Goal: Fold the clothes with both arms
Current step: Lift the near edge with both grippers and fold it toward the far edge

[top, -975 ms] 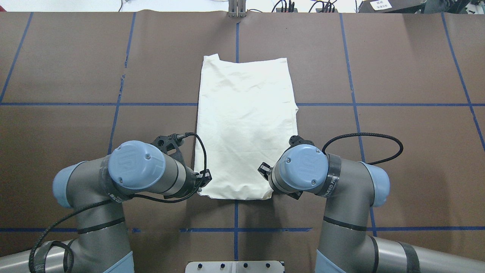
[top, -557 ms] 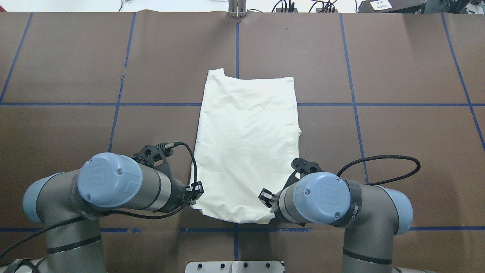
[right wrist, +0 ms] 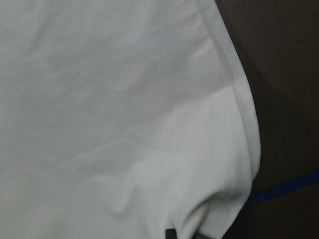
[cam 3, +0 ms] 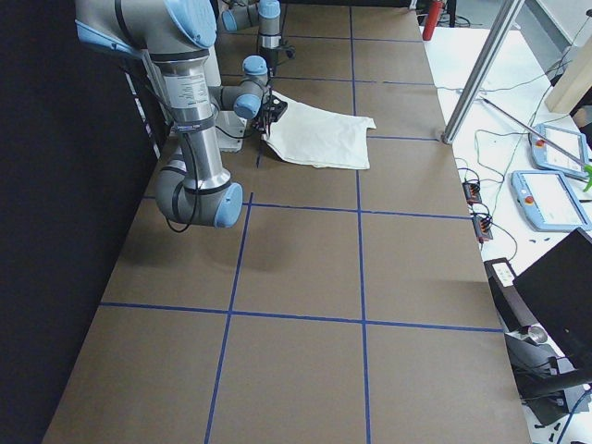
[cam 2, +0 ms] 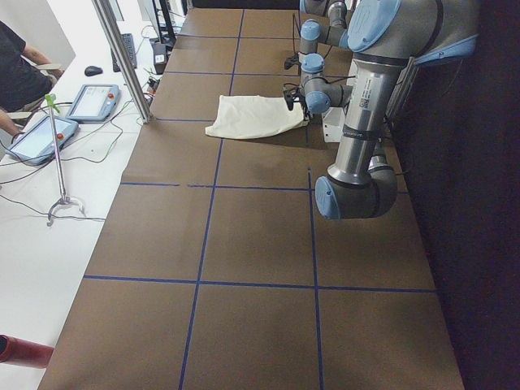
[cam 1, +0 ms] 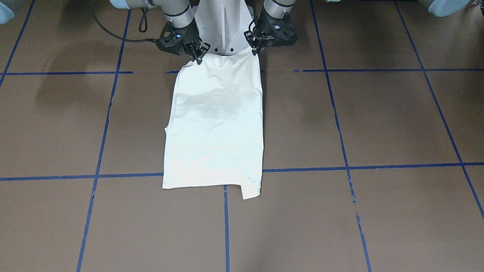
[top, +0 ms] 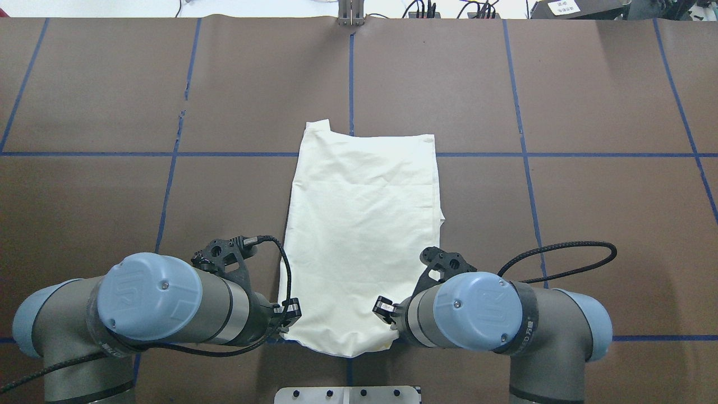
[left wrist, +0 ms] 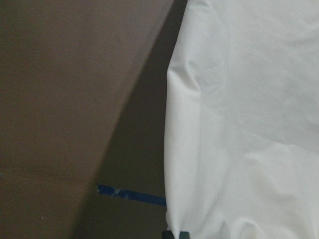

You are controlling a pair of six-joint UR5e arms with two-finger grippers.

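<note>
From here, the wide table (top: 589,84) is covered in brown paper and marked into squares by blue tape lines (top: 521,154). A cream-white fabric T-shirt (top: 362,241) lies near its middle, plain side up, folded into a long strip that runs away from the white pedestal base (cam 1: 225,34). The black claw left gripper (cam 1: 255,48) is pinched tight on one near corner and the black claw right gripper (cam 1: 198,56) on the other. Off the far edge, grey touchscreen pendants (cam 2: 93,101) sit on a white bench beside a silver metal post (cam 2: 122,61).
</note>
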